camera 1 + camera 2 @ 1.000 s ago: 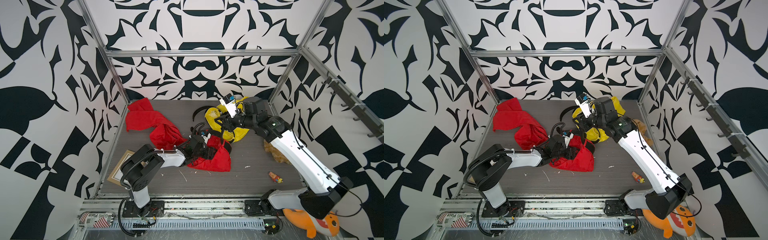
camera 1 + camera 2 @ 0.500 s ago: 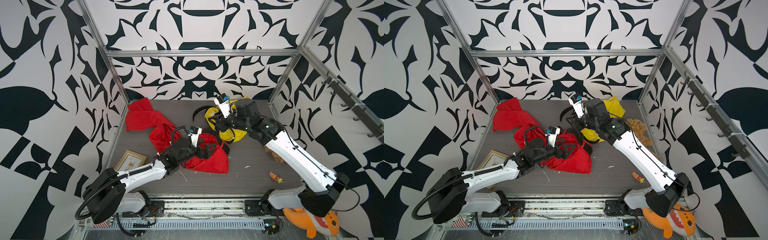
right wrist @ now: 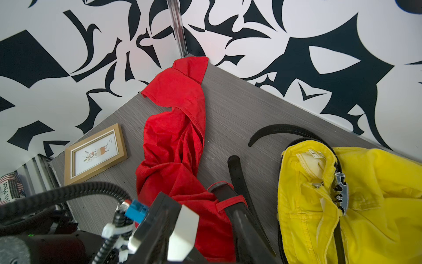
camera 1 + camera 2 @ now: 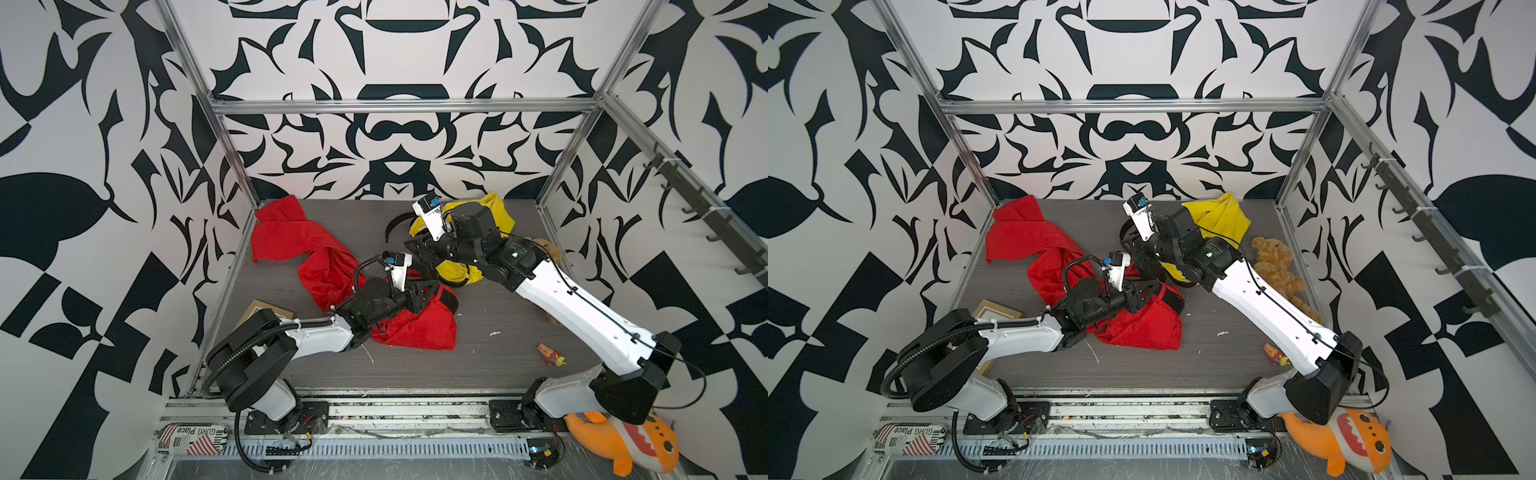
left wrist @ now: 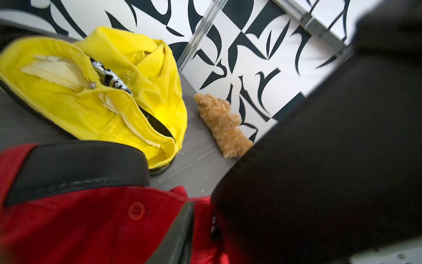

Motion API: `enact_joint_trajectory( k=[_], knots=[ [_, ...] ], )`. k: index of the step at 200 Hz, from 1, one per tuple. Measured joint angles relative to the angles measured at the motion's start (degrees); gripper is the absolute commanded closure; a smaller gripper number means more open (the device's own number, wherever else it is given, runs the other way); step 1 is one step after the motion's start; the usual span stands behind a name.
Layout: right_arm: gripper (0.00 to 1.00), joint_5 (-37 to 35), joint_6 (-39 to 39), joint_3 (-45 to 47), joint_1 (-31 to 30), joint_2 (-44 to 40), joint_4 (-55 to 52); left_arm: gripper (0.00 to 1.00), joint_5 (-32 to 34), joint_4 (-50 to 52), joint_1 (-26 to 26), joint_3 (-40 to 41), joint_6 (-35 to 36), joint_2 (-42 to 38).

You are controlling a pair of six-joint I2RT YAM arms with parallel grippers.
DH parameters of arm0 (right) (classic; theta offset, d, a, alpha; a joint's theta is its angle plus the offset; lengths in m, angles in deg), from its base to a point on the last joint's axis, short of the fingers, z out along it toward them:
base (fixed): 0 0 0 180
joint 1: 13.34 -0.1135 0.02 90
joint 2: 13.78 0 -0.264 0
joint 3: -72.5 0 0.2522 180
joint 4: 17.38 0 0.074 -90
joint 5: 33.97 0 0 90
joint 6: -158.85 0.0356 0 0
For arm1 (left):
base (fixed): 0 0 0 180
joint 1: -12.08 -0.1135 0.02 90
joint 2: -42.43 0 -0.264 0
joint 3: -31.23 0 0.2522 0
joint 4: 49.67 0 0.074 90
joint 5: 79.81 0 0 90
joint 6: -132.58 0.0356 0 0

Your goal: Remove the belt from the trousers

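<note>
Belt (image 3: 235, 173) ran thru a loop at the waistband of the red trousers (image 3: 173, 141), mid-surface (image 4: 498, 365), free end toward the yellow trousers (image 3: 376, 194). L pincer (image 4: 422, 291) sat at the waistband, R pincer (image 4: 419, 255) just over the strap. Couldn't tell if either was spread or pinching, as the fingers were hidden or blurred. Best way, IMO: L pins cloth beside the loop, R nips the strap close & draws along its length, not up, else the trousers drag w/ it.
</note>
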Motion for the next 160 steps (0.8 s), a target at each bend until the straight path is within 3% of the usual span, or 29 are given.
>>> enact_joint_trajectory(
  k=[10,20,28,43,64,117,160],
  knots=[
    [1.0,-0.07,0.24,0.83,-0.07,-0.33,0.42,1.0,-0.09,0.15,0.02,0.11,-0.7,-0.26],
    [1.0,-0.09,0.55,1.79,-0.15,-0.76,0.79,1.0,-0.02,1.09,0.11,0.55,0.22,-1.01],
    [0.86,0.02,1.07,2.43,-0.22,-1.22,0.85,1.0,-0.13,2.03,0.04,1.27,0.33,-2.03],
    [0.5,0.46,1.4,3.28,-0.57,-2.08,0.31,1.0,-0.28,5.57,-0.37,2.8,1.49,-5.38],
    [0.31,0.87,0.92,3.28,-0.66,-3.3,-2.05,1.0,-0.5,12.39,-1.05,5.33,4.63,-12.63],
    [0.17,1.42,-1.01,4.13,6.29,-9.05,-9.2,1.0,-0.81,26.14,-4.98,12.92,10.32,-31.95],
    [0.16,1.86,0.9,13.18,9.75,-12.24,-6.88,1.0,-1.18,30.45,-6.88,16.22,11.41,-38.4]
  ],
)
